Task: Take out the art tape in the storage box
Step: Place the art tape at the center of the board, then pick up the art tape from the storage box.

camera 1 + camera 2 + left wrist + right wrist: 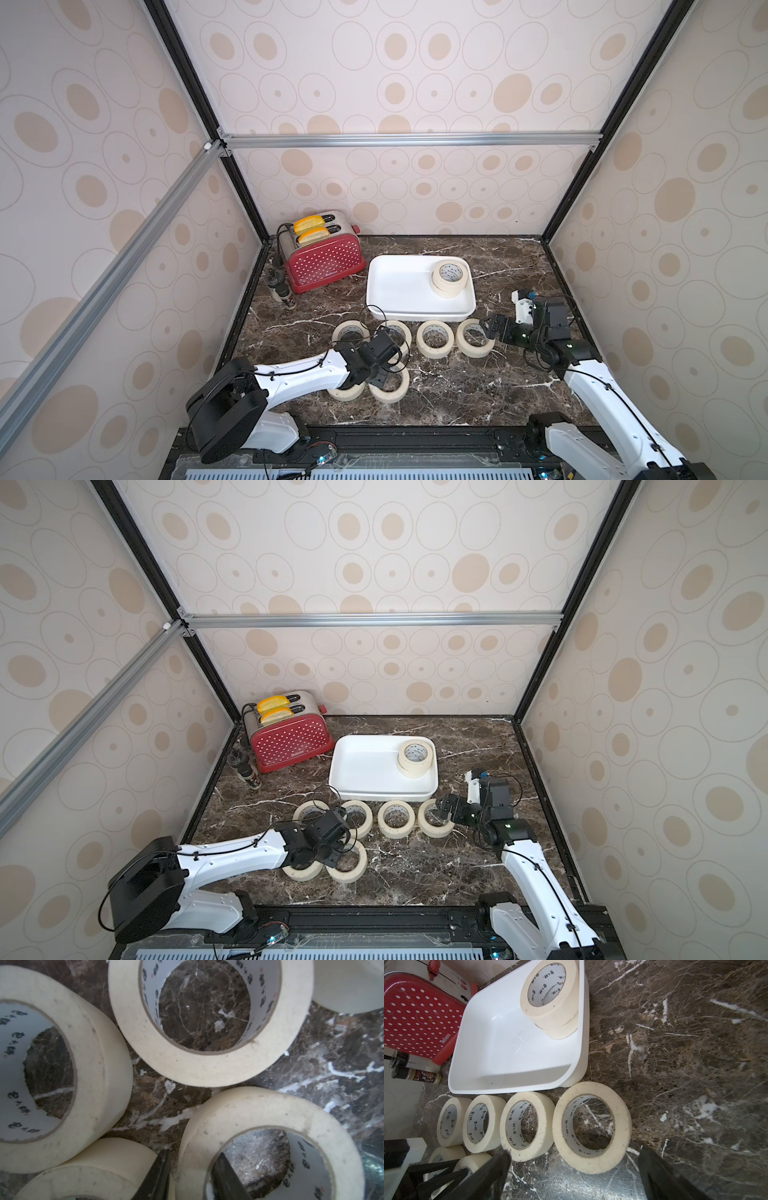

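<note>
Plainly, the storage box (pixel 399 286), just beyond the wide-open right pincer (pixel 487 328), holds the art tape (pixel 448 284) not yet out, two rolls stacked askew against its rim, so grabbing one may drag both, while the left pincer (pixel 194 1152) (astride a tabled roll (pixel 270 1109), grip unclear) could snag it when lifting.

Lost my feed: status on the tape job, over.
Right gripper open, empty, by a table roll. Left gripper astride another roll, grip unclear. Two rolls stacked in storage box. Path clear.
</note>
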Available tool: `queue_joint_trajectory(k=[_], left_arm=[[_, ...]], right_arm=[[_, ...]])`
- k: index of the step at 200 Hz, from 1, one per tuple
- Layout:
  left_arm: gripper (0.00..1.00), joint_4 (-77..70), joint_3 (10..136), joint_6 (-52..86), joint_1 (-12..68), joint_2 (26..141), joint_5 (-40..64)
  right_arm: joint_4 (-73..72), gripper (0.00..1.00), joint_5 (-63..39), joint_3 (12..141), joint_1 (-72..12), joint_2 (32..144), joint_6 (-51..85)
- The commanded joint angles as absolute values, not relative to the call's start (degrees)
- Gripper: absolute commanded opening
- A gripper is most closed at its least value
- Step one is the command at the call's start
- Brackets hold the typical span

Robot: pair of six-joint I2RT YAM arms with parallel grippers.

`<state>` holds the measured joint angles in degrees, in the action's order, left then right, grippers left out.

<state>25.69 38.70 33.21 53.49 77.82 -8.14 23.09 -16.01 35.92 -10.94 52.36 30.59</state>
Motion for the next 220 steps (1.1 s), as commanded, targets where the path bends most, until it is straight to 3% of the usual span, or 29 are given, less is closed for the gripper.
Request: queue_joint_trajectory(k=[1,21,95,138,184,198,220], left_arm=[[0.38,27.3,39.8,34.0,53.8,76.2,-11.5],[0.41,27.8,40.2,34.3,53.8,74.0,-12.4],[0.76,28.5,42.6,34.7,53.7,67.0,-19.5],[0.91,30.0,44.6,33.9,53.5,64.4,-23.7],[0.96,30.8,45.8,32.2,53.2,63.0,-25.4],[0.96,30.8,46.1,31.4,53.2,62.3,-25.3],[0.98,30.5,46.6,29.9,53.1,61.0,-25.9]], right_arm=[[22.8,1.00,-16.6,36.9,-10.8,53.2,29.8],[23.9,0.99,-17.0,38.2,-10.8,54.1,29.1],[27.9,0.84,-20.5,46.5,-11.3,62.4,28.5],[29.8,0.81,-19.9,53.8,-14.3,70.5,27.3],[28.4,0.76,-19.8,60.8,-18.1,80.5,26.2],[28.5,0.69,-19.0,63.8,-18.5,83.6,24.9],[30.6,0.67,-17.0,69.9,-18.8,89.2,22.0]])
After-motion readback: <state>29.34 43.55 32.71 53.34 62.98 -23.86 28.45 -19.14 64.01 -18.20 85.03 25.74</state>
